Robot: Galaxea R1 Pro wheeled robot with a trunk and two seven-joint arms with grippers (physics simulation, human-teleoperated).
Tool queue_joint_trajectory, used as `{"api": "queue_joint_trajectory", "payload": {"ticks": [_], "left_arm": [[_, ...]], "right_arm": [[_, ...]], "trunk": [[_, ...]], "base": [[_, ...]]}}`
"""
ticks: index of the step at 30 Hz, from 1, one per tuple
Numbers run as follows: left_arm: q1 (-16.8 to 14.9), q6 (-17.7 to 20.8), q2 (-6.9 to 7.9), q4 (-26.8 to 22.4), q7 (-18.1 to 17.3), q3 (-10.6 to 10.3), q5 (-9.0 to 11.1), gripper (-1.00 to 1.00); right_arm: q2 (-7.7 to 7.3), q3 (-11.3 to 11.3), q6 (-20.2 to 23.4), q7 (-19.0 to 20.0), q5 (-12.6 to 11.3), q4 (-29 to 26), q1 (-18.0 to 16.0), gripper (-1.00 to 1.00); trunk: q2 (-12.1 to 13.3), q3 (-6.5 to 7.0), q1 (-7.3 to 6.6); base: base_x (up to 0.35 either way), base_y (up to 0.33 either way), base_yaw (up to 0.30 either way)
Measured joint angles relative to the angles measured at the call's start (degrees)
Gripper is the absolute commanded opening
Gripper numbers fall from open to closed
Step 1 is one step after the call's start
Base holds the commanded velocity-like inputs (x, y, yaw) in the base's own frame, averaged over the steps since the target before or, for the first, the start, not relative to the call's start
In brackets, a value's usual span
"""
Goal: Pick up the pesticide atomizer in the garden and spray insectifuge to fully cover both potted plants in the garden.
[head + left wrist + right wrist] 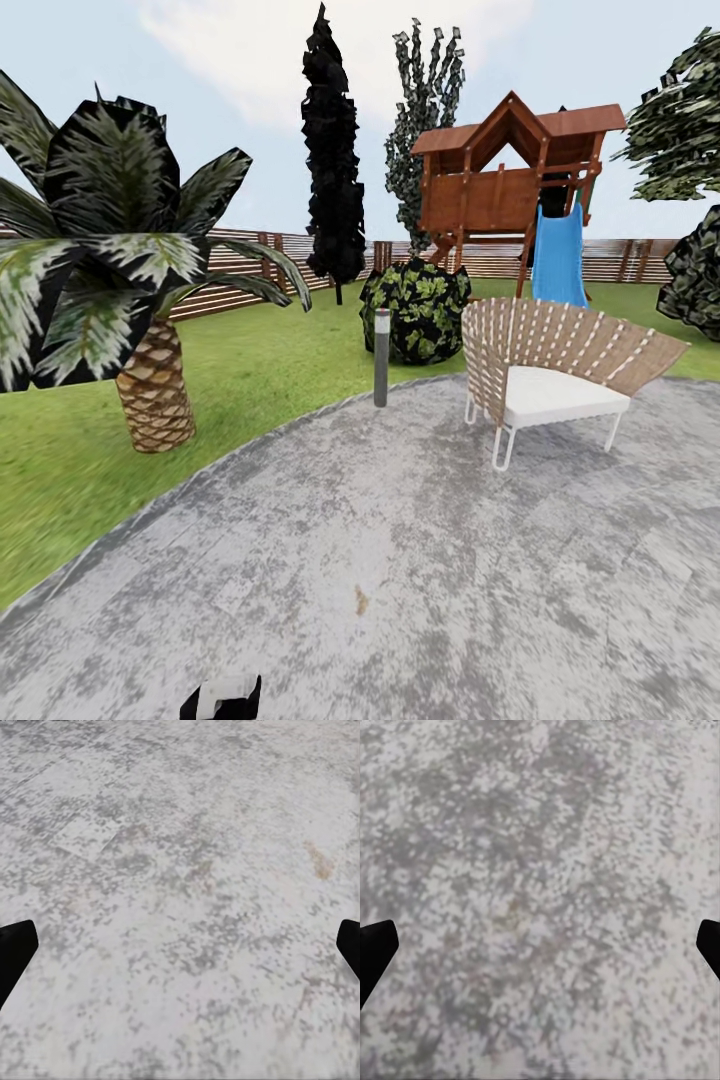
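Observation:
I am standing on the garden's round grey paved patio (pixel 400 560), with green lawn (pixel 260 370) beyond it and a brown slatted fence (pixel 235 262) at the back. The pesticide atomizer and both potted plants are out of view. My left gripper (pixel 180 952) hangs open over mottled grey paving, its black fingertips (pixel 15 952) far apart with nothing between them. My right gripper (pixel 540 952) is open too, over the same paving, fingertips (pixel 375 952) at the picture's sides. A black and white part of my arm (pixel 222 698) pokes in at the head view's lower edge.
A tall scaly-trunked palm (pixel 150 390) stands on the lawn at left. A woven chair with a white seat (pixel 555 385) sits on the patio at right. A short grey bollard lamp (pixel 381 356), a dark bush (pixel 415 310) and a wooden playhouse with a blue slide (pixel 520 190) lie ahead.

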Motion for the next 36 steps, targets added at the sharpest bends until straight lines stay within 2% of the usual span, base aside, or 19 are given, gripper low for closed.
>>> {"api": "queue_joint_trajectory", "payload": {"ticks": [24, 36], "left_arm": [[0.0, 0.0, 0.0, 0.0, 0.0, 0.0, 0.1, 1.0], [0.0, 0.0, 0.0, 0.0, 0.0, 0.0, 0.0, 1.0]], "right_arm": [[0.09, 0.0, 0.0, 0.0, 0.0, 0.0, 0.0, 1.0], [0.09, 0.0, 0.0, 0.0, 0.0, 0.0, 0.0, 1.0]], "trunk": [[0.0, 0.0, -0.03], [0.0, 0.0, -0.03]], "base": [[0.319, -0.026, 0.0], [0.336, -0.099, 0.0]]}}
